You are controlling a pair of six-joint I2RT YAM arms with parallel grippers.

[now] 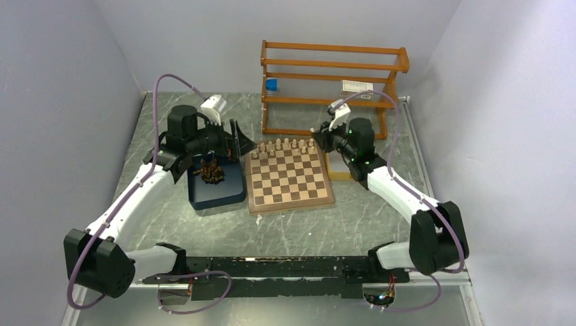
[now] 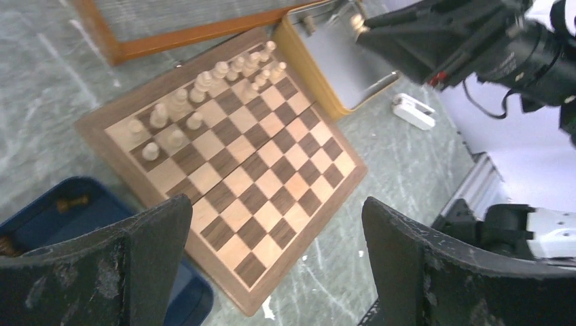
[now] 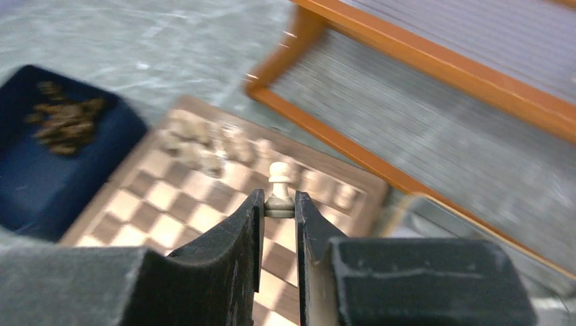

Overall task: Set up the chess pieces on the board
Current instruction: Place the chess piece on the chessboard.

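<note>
The board (image 1: 292, 185) lies mid-table, with several cream chess pieces (image 1: 282, 145) along its two far rows. Dark chess pieces (image 1: 210, 171) are heaped in a dark blue tray (image 1: 219, 195) left of it. My right gripper (image 3: 278, 197) is shut on the base of a cream pawn (image 3: 279, 178), held nearly level above the board's far right corner (image 3: 353, 197). My left gripper (image 2: 275, 204) hangs wide open with nothing between its fingers, above the board's left edge (image 2: 224, 265). The cream rows (image 2: 204, 85) show beyond it.
A wooden shelf rack (image 1: 333, 81) stands right behind the board. A shallow tan tray (image 1: 337, 168) sits against the board's right side, under my right arm. A small white object (image 2: 413, 111) lies on the marbled table beside that tray.
</note>
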